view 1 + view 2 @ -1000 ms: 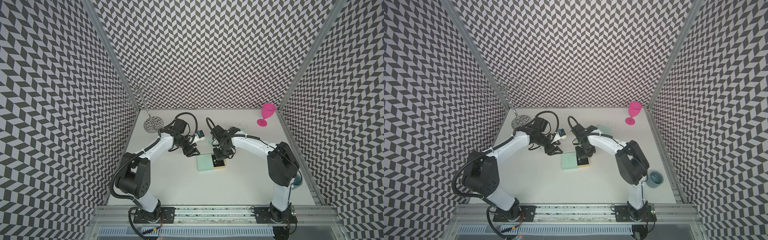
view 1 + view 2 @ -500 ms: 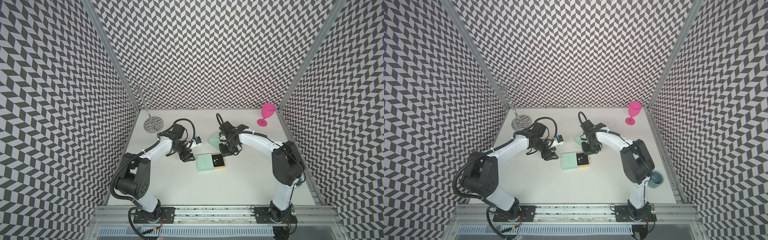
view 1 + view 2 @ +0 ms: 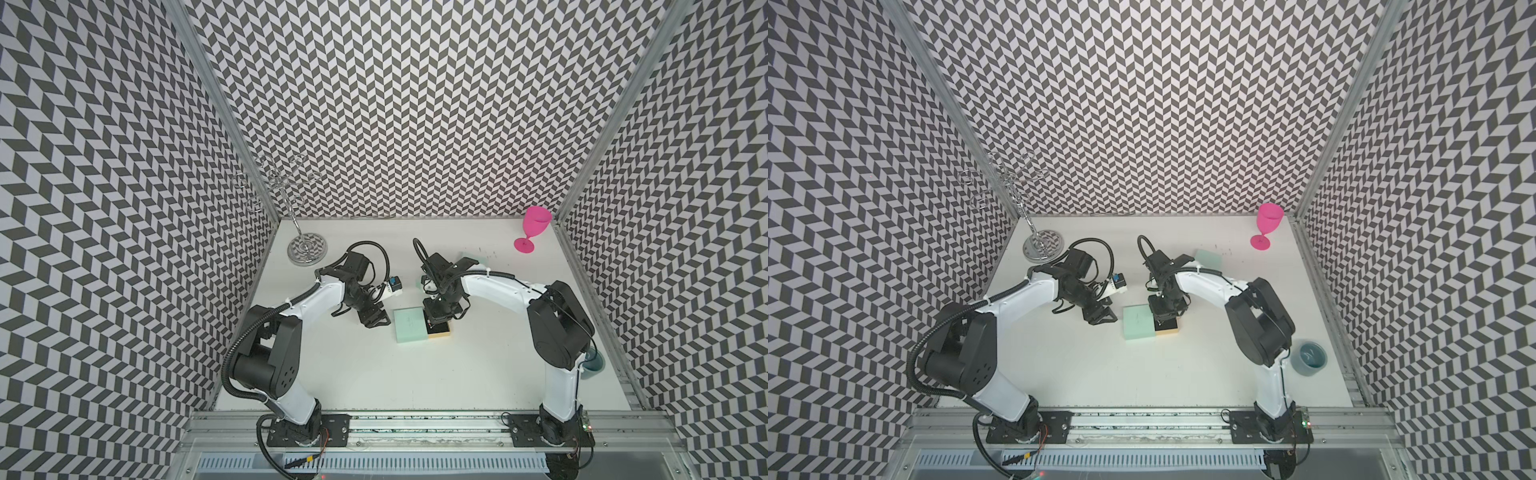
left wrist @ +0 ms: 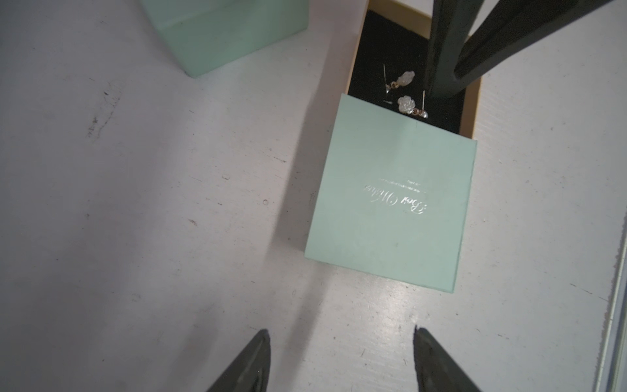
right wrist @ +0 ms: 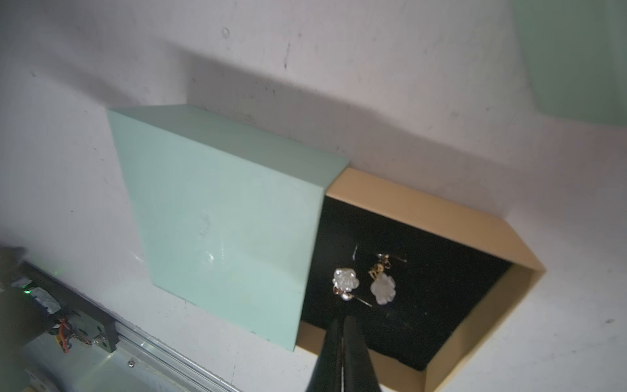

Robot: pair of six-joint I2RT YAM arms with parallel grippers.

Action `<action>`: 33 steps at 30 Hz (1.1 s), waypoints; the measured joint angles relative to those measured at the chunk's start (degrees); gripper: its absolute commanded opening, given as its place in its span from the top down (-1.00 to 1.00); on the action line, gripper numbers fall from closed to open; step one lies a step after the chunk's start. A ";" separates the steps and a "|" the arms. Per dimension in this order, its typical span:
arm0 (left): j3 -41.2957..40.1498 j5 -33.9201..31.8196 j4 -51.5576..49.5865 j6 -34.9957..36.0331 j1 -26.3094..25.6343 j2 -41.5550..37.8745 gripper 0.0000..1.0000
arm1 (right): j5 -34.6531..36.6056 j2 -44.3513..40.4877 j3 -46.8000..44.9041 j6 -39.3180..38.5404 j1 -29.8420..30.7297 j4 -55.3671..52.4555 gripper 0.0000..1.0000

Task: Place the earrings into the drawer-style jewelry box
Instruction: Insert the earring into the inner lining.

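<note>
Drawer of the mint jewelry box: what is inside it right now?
Two white flower earrings lie on the black lining of the drawer. The stretch under the mint sleeve is hidden.

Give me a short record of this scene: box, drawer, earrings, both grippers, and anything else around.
box: mint sleeve, silvery script on top
drawer: slid partway out, tan walls, black lining
earrings: two, white flower-shaped, lying in the drawer
right gripper: jaws shut, nothing held, tip at the drawer beside the earrings
left gripper: jaws open, empty, short of the box
other: second mint box, pink goblet, chrome stand, teal cup
</note>
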 measured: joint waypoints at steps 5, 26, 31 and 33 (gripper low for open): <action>0.00 0.31 0.31 -0.20 -0.02 0.00 -0.36 | 0.70 0.22 -0.87 0.07 0.15 0.50 0.86; 0.00 0.70 0.57 -0.22 -0.02 -0.02 -0.36 | 3.15 1.38 -2.38 -0.13 0.15 1.90 0.87; 0.00 0.74 0.63 -0.24 -0.02 -0.02 -0.36 | 3.15 1.38 -2.38 -0.61 0.15 1.90 0.87; 0.00 0.85 0.70 -0.39 -0.02 -0.02 -0.37 | 3.15 1.40 -2.38 -0.98 0.17 1.90 0.86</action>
